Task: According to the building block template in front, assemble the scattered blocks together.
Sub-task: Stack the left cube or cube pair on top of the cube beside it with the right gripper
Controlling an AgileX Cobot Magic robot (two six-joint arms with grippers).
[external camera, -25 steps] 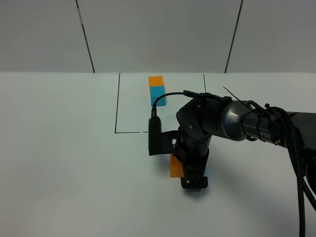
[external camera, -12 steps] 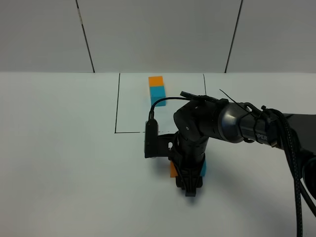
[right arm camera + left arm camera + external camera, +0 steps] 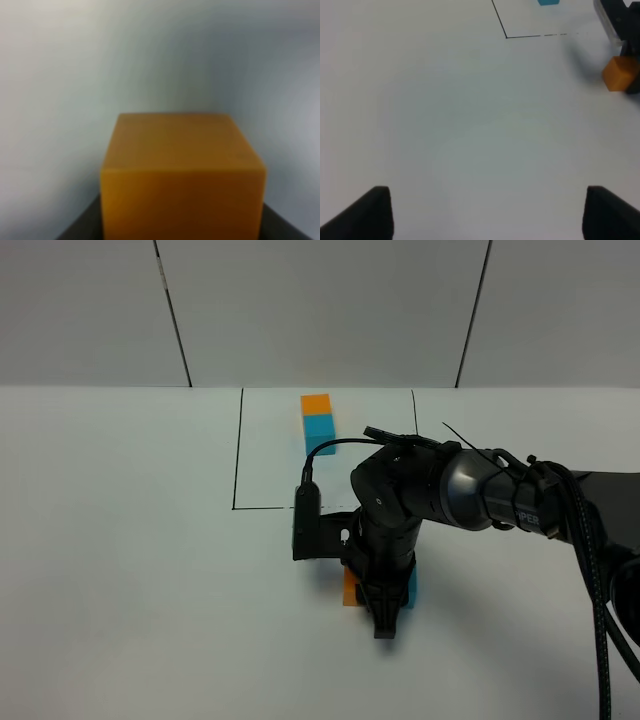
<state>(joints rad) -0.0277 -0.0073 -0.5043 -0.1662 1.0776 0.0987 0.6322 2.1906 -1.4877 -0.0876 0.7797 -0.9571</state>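
left gripper (image 3: 485, 215): nearest to us, jaws wide, nothing between them, just bare table (image 3: 445, 125) under it. It sits well off to the left, out of the overhead shot.

right gripper (image 3: 384, 618): clamped down to its narrowest. The orange cube (image 3: 182, 175) fills the wrist view right at the fingers, so my read is it's gripping that one (fingers themselves barely show, so that part is a guess).

orange cube, overhead: peeks out on the left of the gripper (image 3: 349, 590), low on the table, roughly in the middle.

cyan cube (image 3: 411, 586): a sliver shows on the gripper's other side. Looks pressed up against the orange one, but the arm covers the seam, so can't tell if they touch.

key relation: the pair seems to run left-right across the table, orange left and cyan right. The template runs near-far. So the next move likely turns on swinging that axis a quarter turn, orange at the far end.

nearer arm: right, no contest. It's already on the cubes.

square outline (image 3: 240, 455): just beyond the gripper, drawn in black.

template (image 3: 318, 423): farthest back, inside the outline, orange cube behind cyan, joined as one bar.
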